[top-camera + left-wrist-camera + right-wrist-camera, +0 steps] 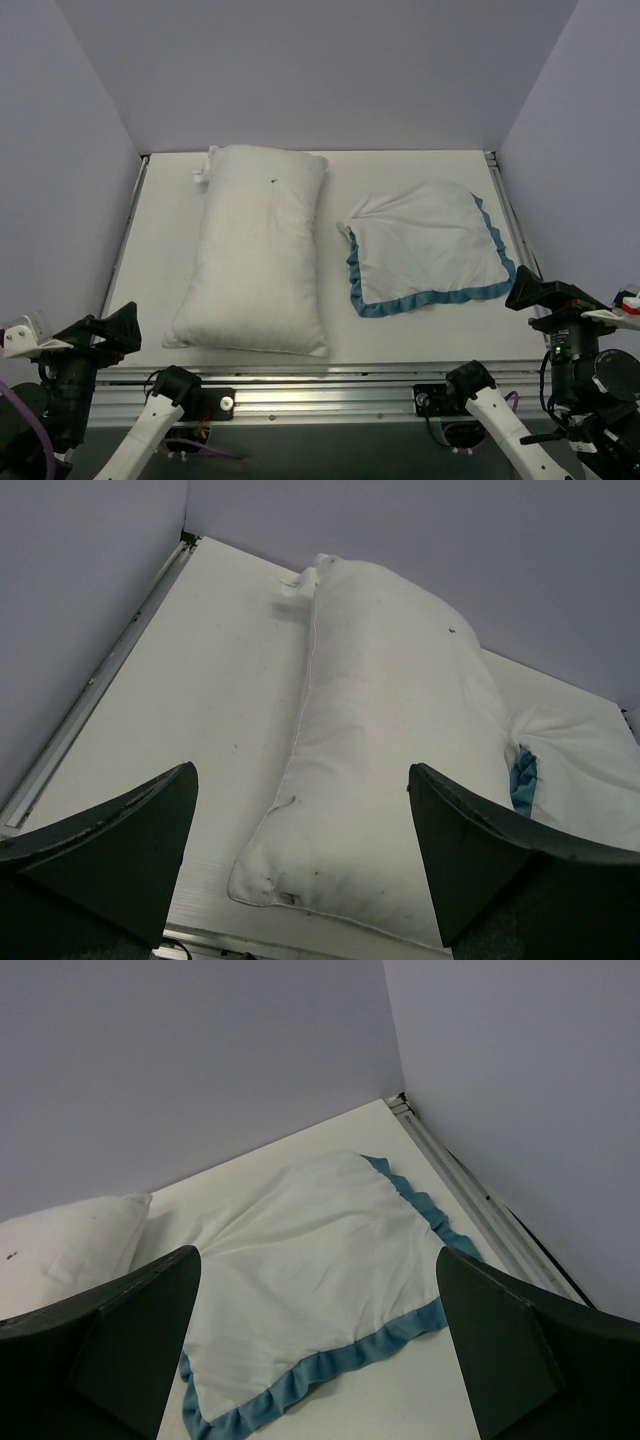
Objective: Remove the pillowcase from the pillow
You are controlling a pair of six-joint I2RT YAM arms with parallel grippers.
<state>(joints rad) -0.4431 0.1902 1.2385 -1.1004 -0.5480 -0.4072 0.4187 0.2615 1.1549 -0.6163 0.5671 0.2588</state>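
The pillow [260, 250], a plump plain white cushion, lies lengthwise on the left of the table, bare, with a small tag at its far left corner. It also shows in the left wrist view [390, 740]. The pillowcase [430, 250] lies flat beside it on the right, white side up, with ruffled blue edging; it also shows in the right wrist view [320, 1260]. My left gripper [115, 330] is open and empty near the table's near left corner. My right gripper [535, 290] is open and empty at the near right edge.
Grey walls enclose the white table [170, 230] on three sides. A metal rail [320, 385] runs along the near edge between the arm bases. A rail [480, 1200] also lines the right wall.
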